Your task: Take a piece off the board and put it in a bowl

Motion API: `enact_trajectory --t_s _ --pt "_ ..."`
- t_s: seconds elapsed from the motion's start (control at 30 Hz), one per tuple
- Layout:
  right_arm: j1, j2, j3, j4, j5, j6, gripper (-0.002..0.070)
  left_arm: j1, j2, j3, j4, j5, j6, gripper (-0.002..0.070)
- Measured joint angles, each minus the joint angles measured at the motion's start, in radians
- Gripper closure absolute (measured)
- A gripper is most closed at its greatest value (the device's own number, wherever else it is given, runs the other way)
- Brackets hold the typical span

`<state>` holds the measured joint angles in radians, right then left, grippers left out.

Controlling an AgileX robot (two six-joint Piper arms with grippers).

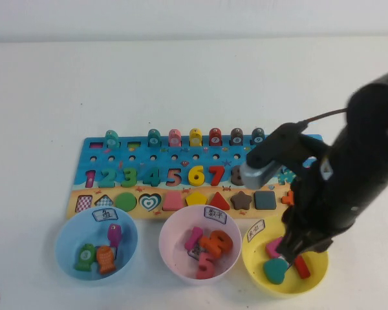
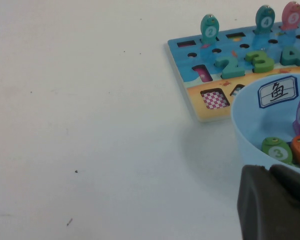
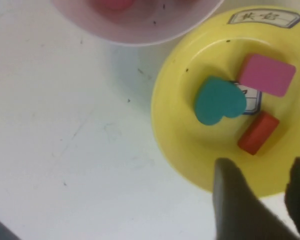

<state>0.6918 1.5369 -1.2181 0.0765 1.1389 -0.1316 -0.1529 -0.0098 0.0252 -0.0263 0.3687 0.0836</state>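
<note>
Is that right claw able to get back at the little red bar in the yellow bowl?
Probably yes. The right claw hangs open just above the yellow bowl, and the red bar lies uncovered beside the teal heart and pink rectangle. The left claw sits by the blue bowl.

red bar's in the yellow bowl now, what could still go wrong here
1. The right claw hangs open just above the yellow bowl; pulling out low could catch the rim and tip or drag it, spilling the red bar, teal heart and pink rectangle.
2. The pink bowl sits close beside it, so a shoved yellow bowl may knock it.
The left claw sits beside the light blue bowl.
</note>
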Motion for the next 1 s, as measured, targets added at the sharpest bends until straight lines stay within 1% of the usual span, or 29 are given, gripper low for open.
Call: enact_trajectory --t_s 0.1,0.17,0.23,0.33,0.43,0.53,0.73,0.83,1.0 --pt "0.0 -0.162 0.105 0.009 -0.075 0.0 0.0591 0.0 0.0 0.0 0.0 0.0 0.0 0.068" --pt "0.0 -0.297 0.196 0.01 -0.148 0.0 0.065 0.0 0.0 0.0 0.0 0.0 0.0 0.068" --pt "0.0 -0.435 0.278 0.005 -0.226 0.0 0.0673 0.0 0.0 0.0 0.0 0.0 0.0 0.068" --pt "0.0 -0.611 0.394 -0.039 -0.349 0.0 0.0686 0.0 0.0 0.0 0.0 0.0 0.0 0.068" --pt "0.0 -0.767 0.494 -0.096 -0.422 0.0 0.069 0.0 0.0 0.0 0.0 0.0 0.0 0.068" --pt "0.0 -0.876 0.563 -0.112 -0.436 0.025 0.0691 0.0 0.0 0.0 0.0 0.0 0.0 0.068" --pt "-0.019 -1.032 0.676 -0.126 -0.438 0.162 0.0691 0.0 0.0 0.0 0.0 0.0 0.0 0.068" --pt "-0.09 -1.106 0.731 -0.129 -0.447 0.173 0.0691 0.0 0.0 0.0 0.0 0.0 0.0 0.068" --pt "-0.301 -1.224 0.837 -0.133 -0.467 0.175 0.0692 0.0 0.0 0.0 0.0 0.0 0.0 0.068"
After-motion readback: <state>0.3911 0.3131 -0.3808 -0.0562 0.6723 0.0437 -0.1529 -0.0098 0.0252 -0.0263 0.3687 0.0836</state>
